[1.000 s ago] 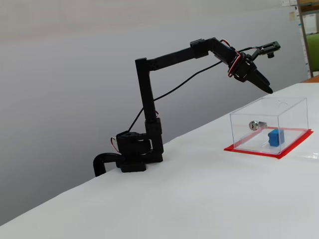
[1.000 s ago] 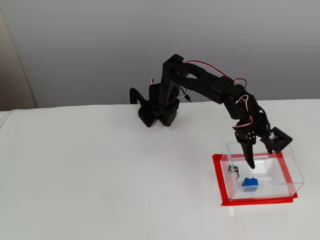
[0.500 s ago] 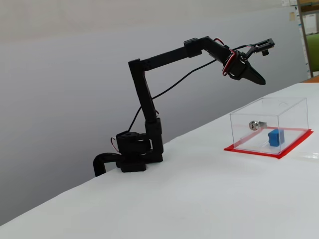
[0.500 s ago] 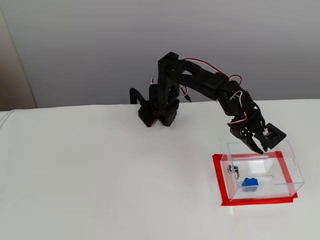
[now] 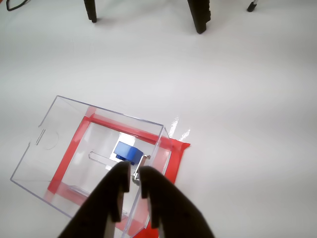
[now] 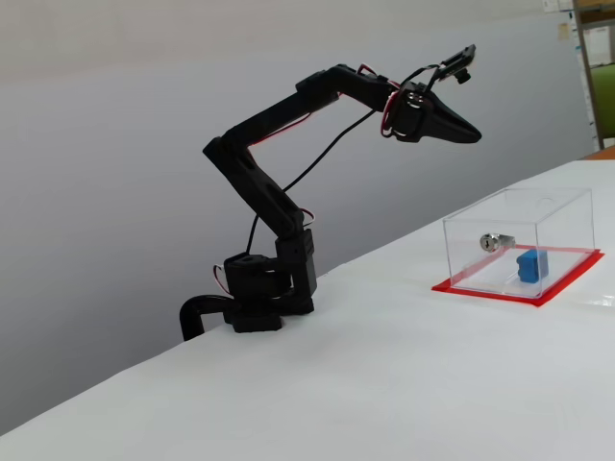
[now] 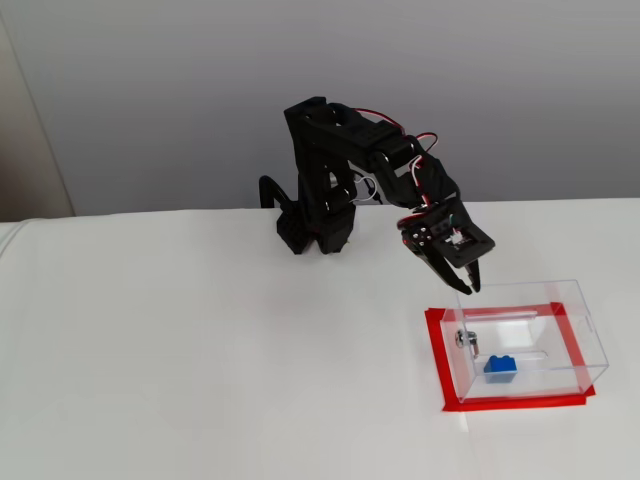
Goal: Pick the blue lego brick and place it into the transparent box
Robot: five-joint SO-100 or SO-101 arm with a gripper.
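The blue lego brick [image 5: 126, 150] [image 6: 530, 264] [image 7: 499, 368] rests on the floor of the transparent box [image 5: 109, 111] [image 6: 538, 206] [image 7: 520, 290], near the wall that carries the silver knob [image 6: 491, 241] [image 7: 463, 340]. A red base edge [image 7: 437, 350] frames the box. My gripper [image 5: 132, 171] [image 6: 476, 137] [image 7: 470, 288] hangs in the air, above and outside the box on the arm's side. Its black fingers lie almost together with nothing between them.
The arm's base [image 6: 255, 298] [image 7: 315, 225] is clamped at the white table's far edge. Two black legs [image 5: 198, 15] stand at the top of the wrist view. A shelf [image 6: 596, 67] shows at the far right behind the table.
The arm has folded back toward its base, and the gripper has lifted up and away from above the box. The blue brick and the box have stayed where they were.
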